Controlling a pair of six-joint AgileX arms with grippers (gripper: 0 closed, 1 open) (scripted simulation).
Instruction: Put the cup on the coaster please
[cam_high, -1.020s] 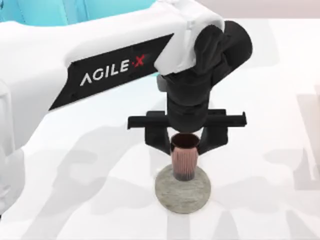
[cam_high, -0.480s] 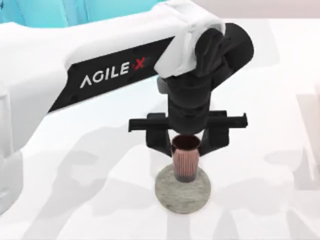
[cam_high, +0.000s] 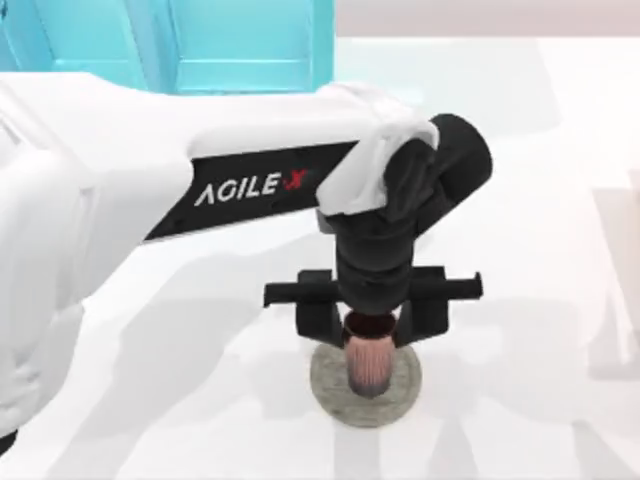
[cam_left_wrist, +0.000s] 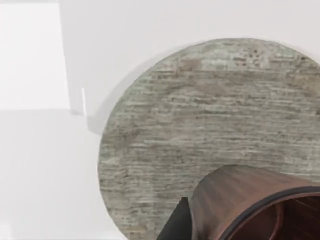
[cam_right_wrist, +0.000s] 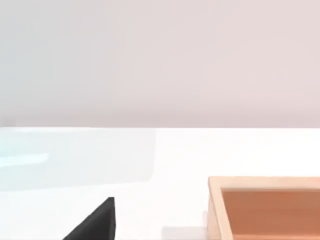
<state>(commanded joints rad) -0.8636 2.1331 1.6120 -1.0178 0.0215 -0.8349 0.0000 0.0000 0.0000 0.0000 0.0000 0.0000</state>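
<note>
While the left end effector (cam_high: 370, 322) clamps the cup (cam_high: 368, 366) over the coaster (cam_high: 400, 398), releasing it off-centre could tip it.

Left arm (cam_high: 150, 190): glossy white shell, long black side panel with white "AGILE" lettering and a red X. Wrist section matte black, rounded, cylindrical. Left hand (cam_high: 370, 318): black crossbar carrying two blocky black fingers (cam_high: 318, 318).

A rendered simulation: bare white table (cam_high: 560, 200), open teal bins at the back left, blank wall.
</note>
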